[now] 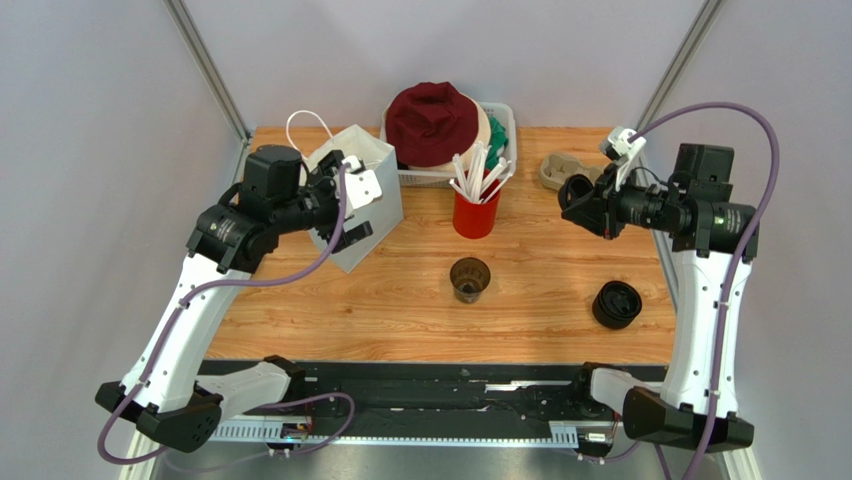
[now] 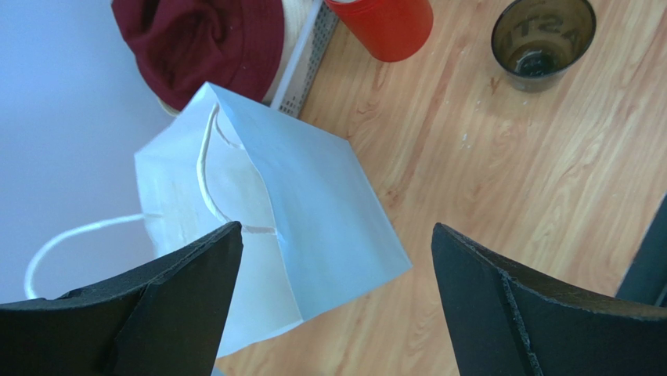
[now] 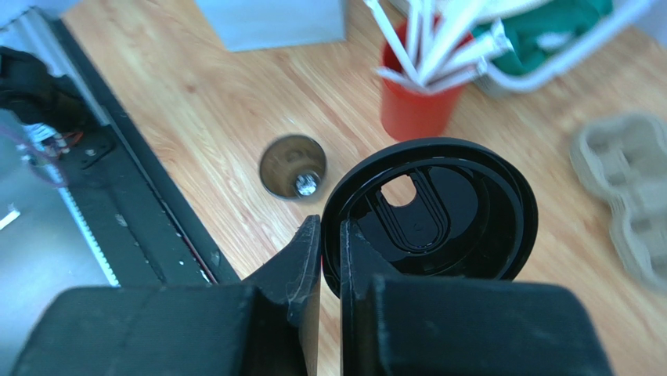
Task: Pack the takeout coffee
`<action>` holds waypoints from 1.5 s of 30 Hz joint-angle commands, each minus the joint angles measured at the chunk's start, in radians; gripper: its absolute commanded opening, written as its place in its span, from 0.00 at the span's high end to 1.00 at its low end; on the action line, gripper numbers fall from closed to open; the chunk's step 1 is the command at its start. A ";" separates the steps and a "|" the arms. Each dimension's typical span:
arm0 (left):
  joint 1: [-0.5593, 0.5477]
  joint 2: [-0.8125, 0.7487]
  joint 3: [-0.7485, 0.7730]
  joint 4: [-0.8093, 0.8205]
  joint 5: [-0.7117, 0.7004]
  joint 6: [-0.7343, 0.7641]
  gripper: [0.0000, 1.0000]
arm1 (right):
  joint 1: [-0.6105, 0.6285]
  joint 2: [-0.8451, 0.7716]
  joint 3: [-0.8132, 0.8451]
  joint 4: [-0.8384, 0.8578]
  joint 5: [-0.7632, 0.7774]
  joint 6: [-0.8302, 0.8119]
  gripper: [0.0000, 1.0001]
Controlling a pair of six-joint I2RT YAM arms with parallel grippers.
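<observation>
Right gripper (image 3: 329, 235) pinches the black round plastic lid (image 3: 429, 207) edgewise; level it squarely over the small dark brown disposable cup (image 1: 470, 280) mid-frame; left gripper (image 2: 337, 235) stands spread

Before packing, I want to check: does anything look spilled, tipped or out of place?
No spill or tipping visible. Only the brown cup stands upright but uncovered; the right claw pinches a black lid by its rim.

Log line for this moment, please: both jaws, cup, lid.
left jaws: open, by paper bag | right jaws: shut on lid rim, lid aloft | cup: upright, lidless, mid-table
</observation>
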State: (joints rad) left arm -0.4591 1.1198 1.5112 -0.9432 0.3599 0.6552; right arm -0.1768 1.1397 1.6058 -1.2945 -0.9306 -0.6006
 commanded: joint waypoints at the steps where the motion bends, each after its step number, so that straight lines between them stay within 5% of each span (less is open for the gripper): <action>1: -0.062 -0.031 0.030 -0.006 -0.133 0.282 0.01 | 0.045 0.066 0.114 -0.181 -0.232 -0.097 0.96; 7: -0.171 -0.098 -0.005 0.066 -0.292 0.607 0.01 | 0.158 0.115 0.149 -0.186 -0.295 -0.096 0.96; 11: -0.233 -0.196 -0.153 0.275 -0.201 0.877 0.01 | 0.244 0.115 0.141 -0.142 -0.329 -0.059 0.96; 17: -0.355 -0.219 -0.261 0.443 -0.071 1.014 0.01 | 0.312 0.046 0.010 0.104 -0.287 0.143 0.96; 21: -0.447 -0.152 -0.217 0.457 -0.121 0.838 0.01 | 0.336 -0.001 -0.044 0.101 -0.271 0.070 0.97; 25: -0.474 -0.025 -0.064 0.426 -0.141 0.528 0.01 | 0.373 -0.026 -0.017 -0.101 -0.223 -0.132 1.00; 32: -0.475 0.098 0.265 0.105 0.025 0.049 0.01 | 0.381 -0.096 -0.003 -0.259 -0.198 -0.349 1.00; 38: -0.446 0.233 0.519 -0.134 -0.053 -0.193 0.01 | 0.379 -0.153 0.006 -0.169 -0.179 -0.236 1.00; 43: -0.343 0.412 0.800 -0.292 0.019 -0.365 0.01 | 0.379 -0.241 -0.141 0.166 -0.012 -0.001 1.00; 45: -0.332 0.417 0.797 -0.272 0.054 -0.402 0.01 | 0.381 -0.247 -0.184 0.216 0.056 0.036 1.00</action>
State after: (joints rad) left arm -0.8215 1.5024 2.2612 -1.1007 0.3439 0.4347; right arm 0.2005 0.9009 1.4906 -1.2644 -1.0348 -0.7155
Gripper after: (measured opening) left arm 0.990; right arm 0.102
